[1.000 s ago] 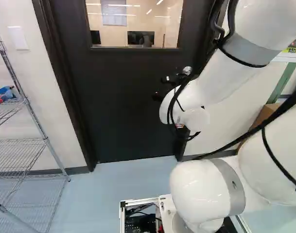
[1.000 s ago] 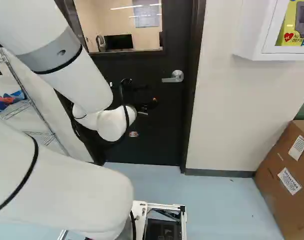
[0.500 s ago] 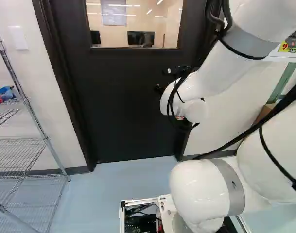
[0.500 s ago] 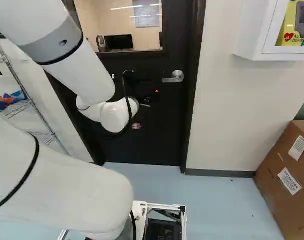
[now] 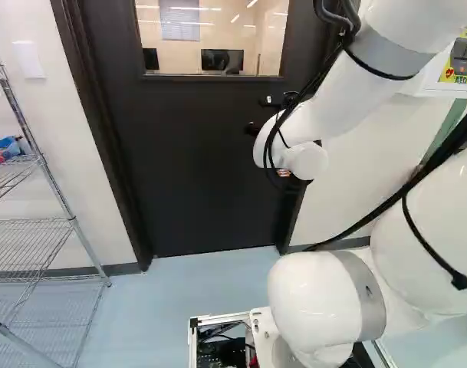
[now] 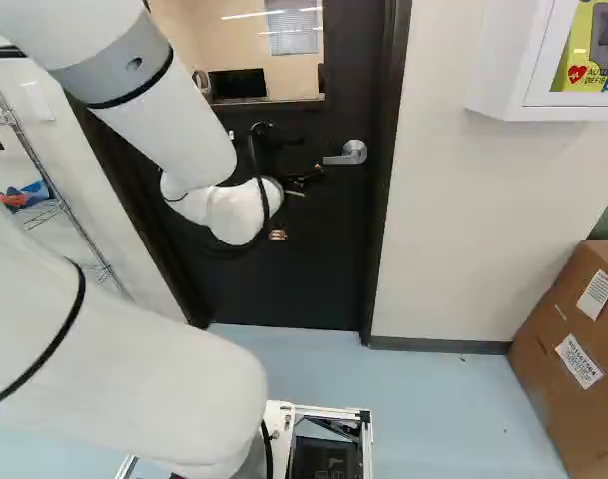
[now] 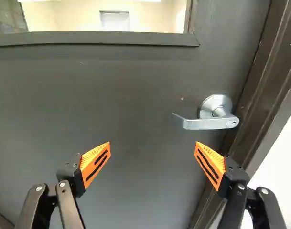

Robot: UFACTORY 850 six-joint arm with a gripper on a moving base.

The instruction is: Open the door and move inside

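In the left base view, one grey metal wire shelf (image 5: pixel 73 222) stands at nine o'clock. The closed black door with a window (image 5: pixel 195 153) blocks the way at twelve. The black claw with orange pads (image 6: pixel 308 178) is opened wide; the silver lever handle (image 7: pixel 207 124) is ahead of it, towards two o'clock. In the right base view, a white wall cabinet (image 6: pixel 495 80) hangs at two, a brown cardboard box (image 6: pixel 573 429) at four.

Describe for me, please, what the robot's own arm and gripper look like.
The arm is glossy white with rounded joints, a grey band, thin black straps and black cables along it. The gripper is black, with jointed bars, silvery screws and two fingers with wedge-shaped orange pads, ribbed and marked by black slots.
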